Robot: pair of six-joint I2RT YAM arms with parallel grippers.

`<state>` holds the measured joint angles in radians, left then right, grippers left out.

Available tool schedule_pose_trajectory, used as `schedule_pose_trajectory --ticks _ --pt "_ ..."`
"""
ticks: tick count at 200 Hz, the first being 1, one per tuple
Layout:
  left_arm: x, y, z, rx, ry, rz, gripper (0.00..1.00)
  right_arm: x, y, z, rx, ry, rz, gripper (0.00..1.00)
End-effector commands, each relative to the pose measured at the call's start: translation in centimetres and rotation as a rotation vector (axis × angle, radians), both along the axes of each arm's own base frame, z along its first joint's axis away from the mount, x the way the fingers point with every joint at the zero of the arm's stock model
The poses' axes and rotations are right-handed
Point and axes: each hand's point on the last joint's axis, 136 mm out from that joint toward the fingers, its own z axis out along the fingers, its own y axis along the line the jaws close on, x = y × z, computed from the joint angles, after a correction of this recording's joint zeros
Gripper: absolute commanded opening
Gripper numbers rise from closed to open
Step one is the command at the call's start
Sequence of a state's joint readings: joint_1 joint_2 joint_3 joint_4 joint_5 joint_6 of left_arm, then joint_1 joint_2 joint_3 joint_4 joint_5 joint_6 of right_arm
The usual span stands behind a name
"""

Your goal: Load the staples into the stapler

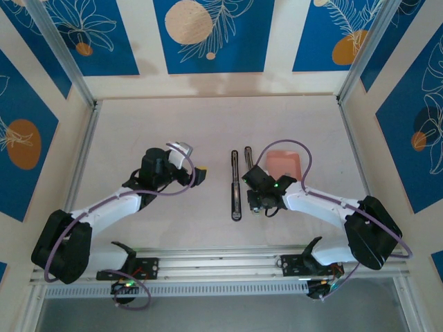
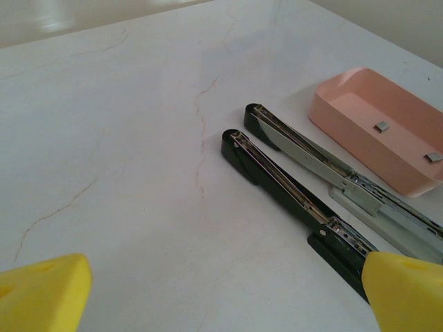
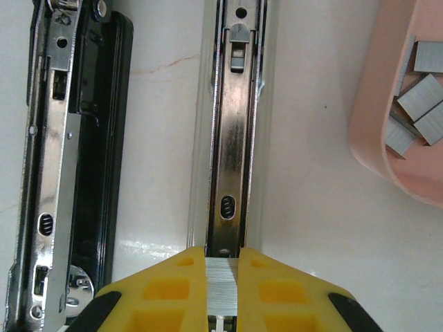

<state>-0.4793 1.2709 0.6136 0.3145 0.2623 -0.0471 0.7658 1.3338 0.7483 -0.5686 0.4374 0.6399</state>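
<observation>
Nearest in, the right end effector (image 3: 221, 259) is clamping a strip of staples (image 3: 221, 287) with its jaws shut tight, and it's holding the strip lined up over the near end of the stapler (image 3: 232, 138), which is lying opened flat on the bench (image 3: 311, 207) with its metal channel facing up, I'm guessing so the strip can drop straight in. Further out, spare staples (image 3: 422, 97) are sitting in the pink tray (image 3: 370, 131), and the left end effector (image 1: 196, 176) is hanging wide open and empty off to the side
</observation>
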Motion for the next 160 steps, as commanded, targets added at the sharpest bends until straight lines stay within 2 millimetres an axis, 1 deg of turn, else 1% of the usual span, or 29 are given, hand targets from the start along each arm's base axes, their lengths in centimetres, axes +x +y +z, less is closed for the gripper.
schedule_pose_trajectory --ticks 1,84,160 --pt "-0.25 -0.53 0.24 -0.021 -0.007 -0.024 1.00 -0.84 -0.24 -0.86 -0.007 0.040 -0.014 0.14" --pt "-0.29 -0.60 0.10 -0.020 -0.003 -0.025 1.00 -1.49 -0.13 -1.07 -0.022 0.059 -0.011 0.14" --pt "-0.23 -0.66 0.25 -0.026 -0.006 -0.027 1.00 -1.71 -0.03 -1.11 -0.026 0.063 -0.013 0.14"
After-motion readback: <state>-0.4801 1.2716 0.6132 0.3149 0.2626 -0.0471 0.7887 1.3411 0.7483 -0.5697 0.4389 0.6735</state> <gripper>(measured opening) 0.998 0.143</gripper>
